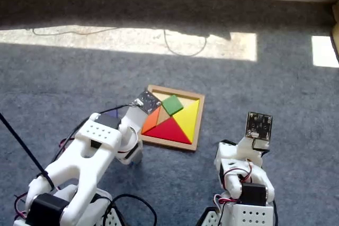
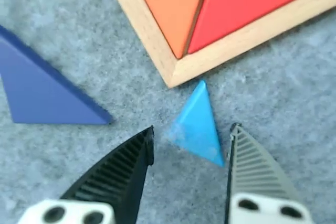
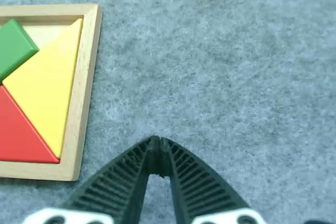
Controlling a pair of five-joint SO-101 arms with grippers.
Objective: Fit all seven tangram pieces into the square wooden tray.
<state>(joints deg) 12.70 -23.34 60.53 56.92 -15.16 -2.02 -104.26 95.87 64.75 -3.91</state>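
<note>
Left wrist view: found the light blue triangle point(image 2: 197, 127) lying flat on the grey carpet point(image 2: 294, 77), just off the near-left corner of the square wooden tray point(image 2: 147, 24) and separated from it by a narrow gap. Found the left gripper point(image 2: 192, 128) spread wide, with one finger on either side of the piece and apparently no contact. Noted the right gripper point(image 3: 157, 142) closed on nothing, over bare carpet to the right of the tray.

Judged the piece light, stiff and thin, unlikely to break, with smooth painted faces likely to slip. Recommended a pinch across the two slanting edges near the wide end, low against the carpet.

Recorded the sharp tip aimed at the tray corner and the wide end toward the gripper. Took the long axis as running from gripper to corner, in line with the gap between the fingers. Saw the dark blue triangle point(image 2: 37, 93) lying apart, left of the tray.
</note>
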